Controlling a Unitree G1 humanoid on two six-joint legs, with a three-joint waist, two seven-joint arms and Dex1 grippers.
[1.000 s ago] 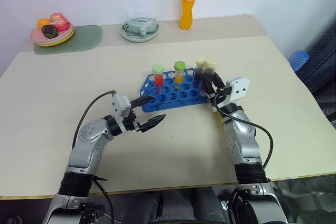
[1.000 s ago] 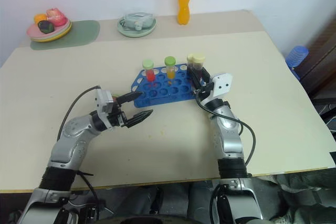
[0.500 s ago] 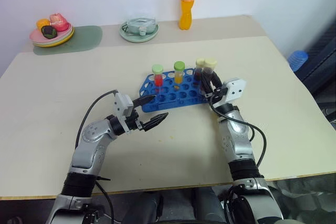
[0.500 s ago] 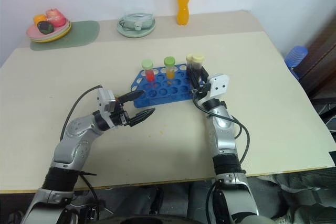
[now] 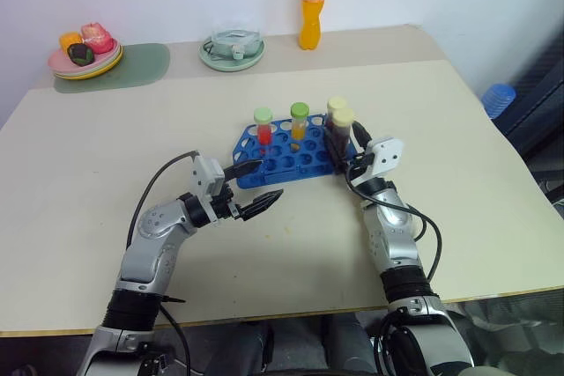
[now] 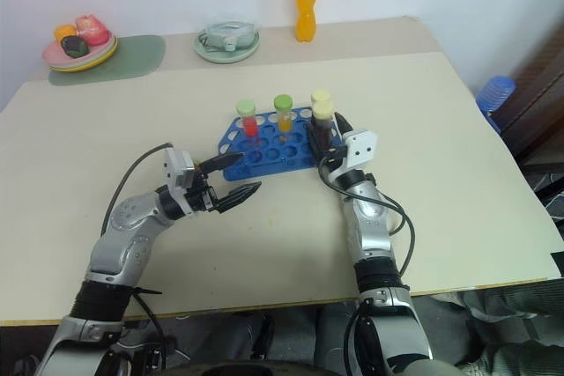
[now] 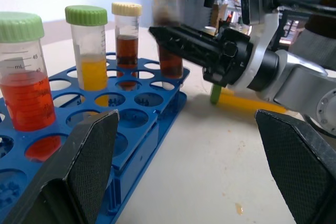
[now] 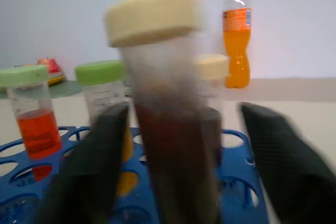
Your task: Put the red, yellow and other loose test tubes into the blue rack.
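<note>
four capped tubes stand in the blue rack (image 5: pixel 286 154); the right gripper (image 8: pixel 184 145) has just spread wide off the dark brown tube (image 5: pixel 341 132), and the left gripper (image 5: pixel 257 187) hovers wide beside the rack, but racking isn't done: a yellow tube still lies on the table.

- Blue rack (image 5: pixel 286 161) lies flat on the desk (image 5: pixel 106 156).
- Red (image 5: pixel 263 127), yellow (image 5: pixel 300 121) and two dark brown tubes (image 5: pixel 341 130) stand upright in its holes.

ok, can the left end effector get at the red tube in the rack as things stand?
Probably yes. The left end effector is open beside the blue rack, and nothing stands between it and the red tube.
</note>
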